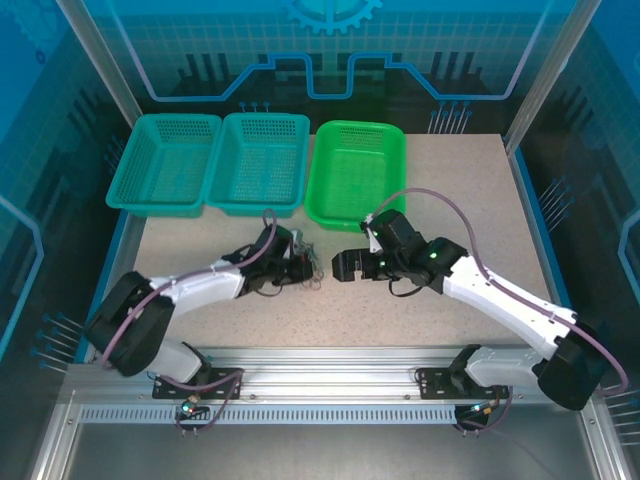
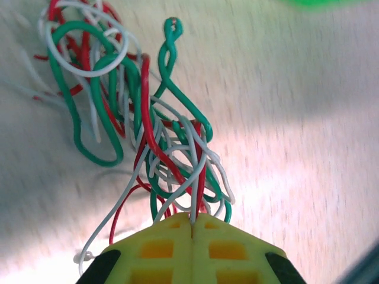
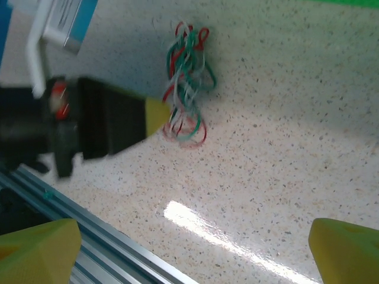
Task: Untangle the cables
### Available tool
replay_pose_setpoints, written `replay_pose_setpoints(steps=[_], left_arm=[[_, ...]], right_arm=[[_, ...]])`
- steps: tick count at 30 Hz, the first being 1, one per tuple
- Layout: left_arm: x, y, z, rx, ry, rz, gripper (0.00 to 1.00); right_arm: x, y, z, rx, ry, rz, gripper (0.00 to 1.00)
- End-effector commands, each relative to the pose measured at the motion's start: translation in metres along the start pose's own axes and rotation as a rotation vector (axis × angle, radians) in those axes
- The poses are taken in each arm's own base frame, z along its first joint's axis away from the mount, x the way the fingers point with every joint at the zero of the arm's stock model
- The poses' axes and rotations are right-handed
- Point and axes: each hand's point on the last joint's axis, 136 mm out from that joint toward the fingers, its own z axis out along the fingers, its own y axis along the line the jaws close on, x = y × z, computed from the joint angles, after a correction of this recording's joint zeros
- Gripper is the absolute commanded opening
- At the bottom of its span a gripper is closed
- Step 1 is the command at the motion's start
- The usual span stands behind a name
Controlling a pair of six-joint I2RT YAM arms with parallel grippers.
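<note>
The cables (image 2: 148,118) form one tangled bundle of thin white, red and green wires held over the speckled table. My left gripper (image 2: 193,223) is shut on a white and a red strand of that bundle, its yellow fingers pressed together. From above, the cables (image 1: 308,265) sit just ahead of the left gripper (image 1: 300,268). The right wrist view shows the cables (image 3: 186,77) at the left gripper's (image 3: 161,113) yellow tip. My right gripper (image 3: 195,251) is open, a short way right of the bundle, with bare table between its yellow fingers (image 3: 346,245).
Two teal baskets (image 1: 165,160) (image 1: 258,160) and a bright green basket (image 1: 355,170) stand in a row at the back of the table. An aluminium rail (image 1: 330,370) runs along the near edge. The right gripper (image 1: 345,266) faces the left one.
</note>
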Motion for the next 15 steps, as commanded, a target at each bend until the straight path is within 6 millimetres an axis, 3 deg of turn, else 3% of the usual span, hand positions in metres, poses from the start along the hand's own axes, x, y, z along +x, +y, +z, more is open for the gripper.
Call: replay_pose_setpoints(steps=[1,5,8,12,15], left_arm=[[0.062,0.024,0.002,-0.016,0.13,0.01,0.0],[0.093,0.042,0.003,-0.016,0.188,-0.024,0.0],[0.098,0.045,0.002,-0.042,0.205,0.003,0.0],[0.096,0.043,0.001,-0.04,0.2,0.016,0.0],[0.093,0.042,0.0,-0.043,0.191,0.016,0.0]], right_arm=[[0.016,0.01,0.027,-0.046,0.091,0.051,1.0],[0.029,0.019,0.056,-0.052,0.182,0.057,1.0],[0.039,0.025,0.078,-0.029,0.236,0.025,0.98],[0.047,0.036,0.108,-0.01,0.289,-0.026,0.84],[0.047,0.033,0.129,0.031,0.299,-0.018,0.7]])
